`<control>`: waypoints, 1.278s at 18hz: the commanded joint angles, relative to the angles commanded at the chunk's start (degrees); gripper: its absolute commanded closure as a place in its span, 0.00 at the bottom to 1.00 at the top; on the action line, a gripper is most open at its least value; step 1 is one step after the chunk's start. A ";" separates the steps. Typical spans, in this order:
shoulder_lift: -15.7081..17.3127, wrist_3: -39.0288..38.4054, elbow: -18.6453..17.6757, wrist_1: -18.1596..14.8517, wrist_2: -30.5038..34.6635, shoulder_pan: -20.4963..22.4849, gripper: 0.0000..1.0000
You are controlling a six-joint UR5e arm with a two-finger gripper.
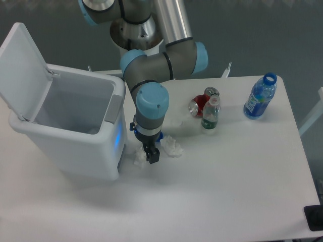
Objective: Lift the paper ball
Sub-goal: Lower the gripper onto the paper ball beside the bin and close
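White tabletop [227, 171] fills your view, with an open-lidded white bin [65, 126] at the left. Your gripper [152, 156] points straight down just right of the bin, its dark fingers close together; you cannot tell whether they pinch anything. The paper ball [139, 158] lies at the fingertips' left side, still below them and not touching. A flatter paper wad [172, 146] sits just right. Farther right stand a red can [200, 104], a small bottle [210, 115] and a blue bottle [260, 97].

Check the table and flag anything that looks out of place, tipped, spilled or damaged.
The red can lies tipped on its side beside the small green-label bottle. Crumpled white paper sits loose on the table by the gripper. The blue bottle has its cap on. No spill visible.
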 joint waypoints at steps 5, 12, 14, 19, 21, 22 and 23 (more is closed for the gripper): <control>-0.70 -0.09 0.26 0.00 0.00 -0.53 0.02; -1.84 -0.09 0.35 0.09 -0.09 -0.53 0.03; -1.93 0.00 0.44 0.09 -0.09 -0.53 0.04; -2.64 0.00 1.14 0.09 0.09 -0.53 0.11; -2.72 -0.09 1.23 0.09 0.70 -0.53 0.24; -2.73 -0.17 1.23 0.00 0.88 -0.53 0.41; -2.73 -0.18 1.23 0.00 0.88 -0.44 0.48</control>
